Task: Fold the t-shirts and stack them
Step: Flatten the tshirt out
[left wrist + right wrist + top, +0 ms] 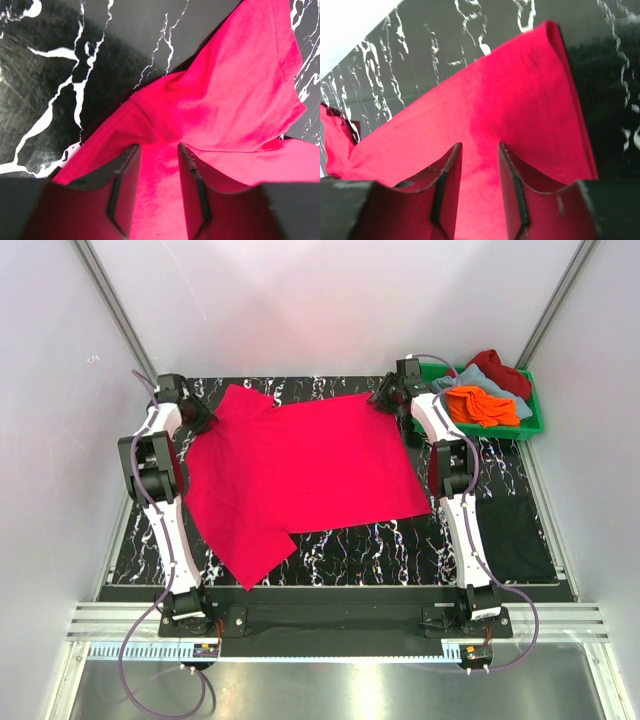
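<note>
Pinkish-red cloth covers most of the middle of the black, white-veined tabletop (400,540). The pinkish-red t-shirt (310,475) lies spread flat, with its hem toward the right edge and its two sleeves toward the left. One sleeve reaches toward the far left corner and the other points at the near edge. The neck is hard to make out, since the left arm crosses that side in the top view.

The left hand (200,418) sits on the shirt's far left part, near the far left corner of the tabletop. In its wrist view the fingers (125,175) stand apart, with smooth red cloth showing in the gap and a ridge of cloth running away from them. The right hand (383,395) is at the shirt's far right corner, close to the far edge. Its fingers (512,175) are also apart, over red cloth whose edge is doubled over. In neither view can it be told whether a fingertip presses the cloth.

At the far right corner a green crate (530,427) holds an orange t-shirt (482,405), a grey-blue t-shirt (505,385) and a dark red t-shirt (498,367). They are heaped together, so their shapes cannot be read. A dark flat patch (515,530) lies by the right edge beside the right arm. Whether it is cloth or a mat is unclear.
</note>
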